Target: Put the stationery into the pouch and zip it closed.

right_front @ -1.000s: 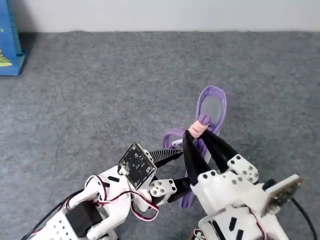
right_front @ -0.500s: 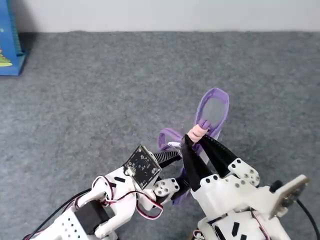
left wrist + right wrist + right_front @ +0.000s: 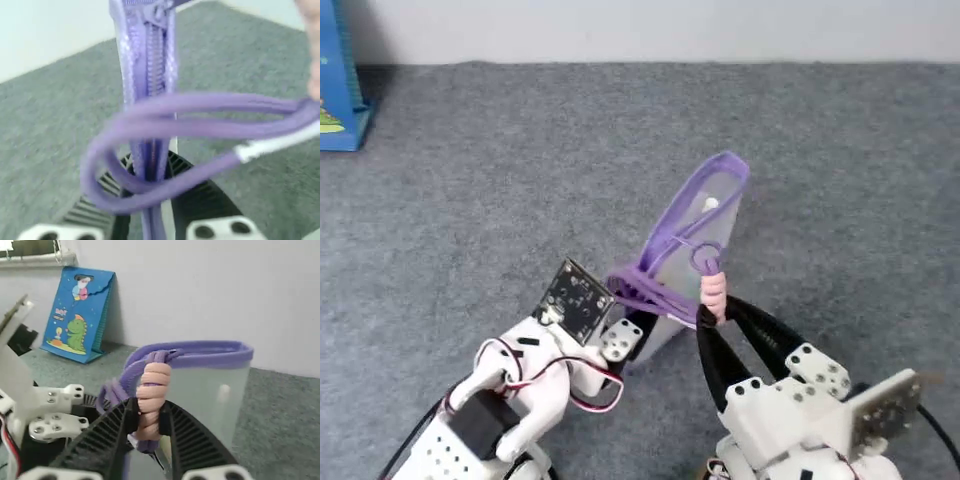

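Left gripper: fingers pressed together on the near end of the pouch, pinching it right at the zipper edge. The zipper runs straight out from between the fingers, and the teeth look meshed on that stretch. A purple strap loop hangs across just ahead of the fingertips. Right gripper: clamped on the pink zipper pull, which sticks out past the tips; the pull sits against the pouch's purple top edge. The two grippers are close together, left one just beside the right. The pouch body extends away from both, clear side wall facing the right gripper, with a small white item showing through it; can't tell what it is. Grey carpet underneath. A blue gift bag stands well beyond the left gripper, against the wall.
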